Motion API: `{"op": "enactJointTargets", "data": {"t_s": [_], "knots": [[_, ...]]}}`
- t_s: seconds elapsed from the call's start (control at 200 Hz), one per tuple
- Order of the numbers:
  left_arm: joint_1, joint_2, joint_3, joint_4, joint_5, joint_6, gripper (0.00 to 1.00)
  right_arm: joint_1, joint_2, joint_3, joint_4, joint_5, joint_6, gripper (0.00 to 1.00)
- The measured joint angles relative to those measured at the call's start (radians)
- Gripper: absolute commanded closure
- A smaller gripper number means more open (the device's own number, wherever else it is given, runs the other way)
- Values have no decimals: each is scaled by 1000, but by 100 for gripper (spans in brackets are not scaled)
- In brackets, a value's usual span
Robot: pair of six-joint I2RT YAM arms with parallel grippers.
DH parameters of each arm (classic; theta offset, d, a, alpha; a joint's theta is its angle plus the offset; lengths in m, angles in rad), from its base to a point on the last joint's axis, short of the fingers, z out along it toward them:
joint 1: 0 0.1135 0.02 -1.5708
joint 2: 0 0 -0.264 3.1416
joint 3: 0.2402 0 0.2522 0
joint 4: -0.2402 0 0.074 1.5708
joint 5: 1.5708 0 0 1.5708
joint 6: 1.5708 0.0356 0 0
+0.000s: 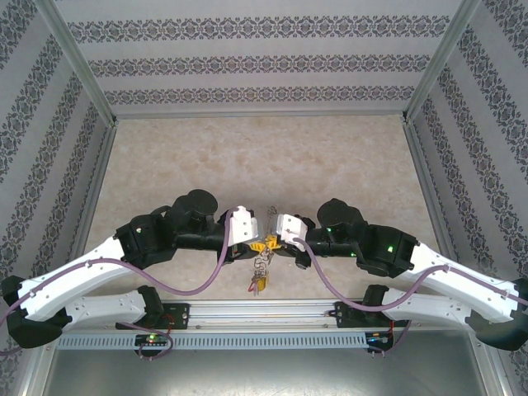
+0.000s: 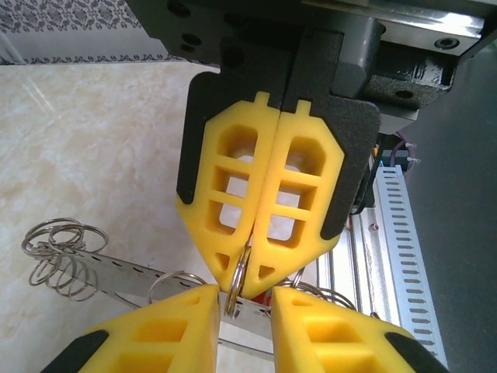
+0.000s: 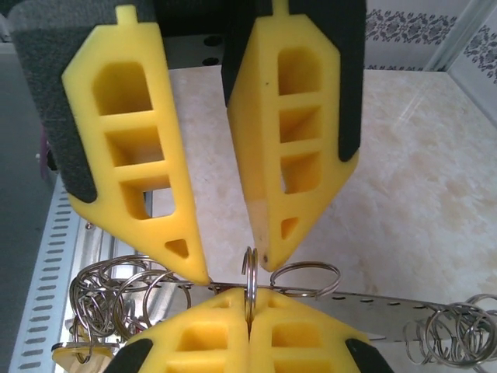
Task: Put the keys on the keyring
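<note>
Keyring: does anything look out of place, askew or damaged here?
Nothing looks damaged or spilled. One oddity: the keyring is held by just one small ring, pinched edge-on in the shut jaws of the right gripper, while the jaws of the left gripper stand open around that same ring. The other rings crowd in bunches along it.

Camera set-up: one overhead, two wrist cams nose to nose.
Top camera sits high behind my arm bases (image 1: 157, 318), looks down and forward over the table (image 1: 272, 157) to the back wall (image 1: 264, 58); far off, whole workspace in frame. Left wrist cam looks along its own fingers (image 2: 171, 330), very close, straight at the right gripper (image 2: 247, 276). Right wrist cam looks back the opposite way at the left gripper (image 3: 237, 272), equally close. Both share the keyring (image 3: 388, 307) strip between the two grippers; the top view has that spot small, low centre.
</note>
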Motion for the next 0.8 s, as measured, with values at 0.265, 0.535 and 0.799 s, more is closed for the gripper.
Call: {"op": "enactJointTargets", "data": {"t_s": [0.265, 0.535, 0.799], "knots": [[-1, 0, -1, -2, 0, 21, 100, 0, 12, 8, -28, -17, 0, 100], [-1, -41, -58, 92, 44, 5, 100, 0, -23, 5, -27, -23, -8, 86], [7, -146, -213, 285, 114, -101, 100, 0, -108, -51, 62, -55, 14, 81]]}}
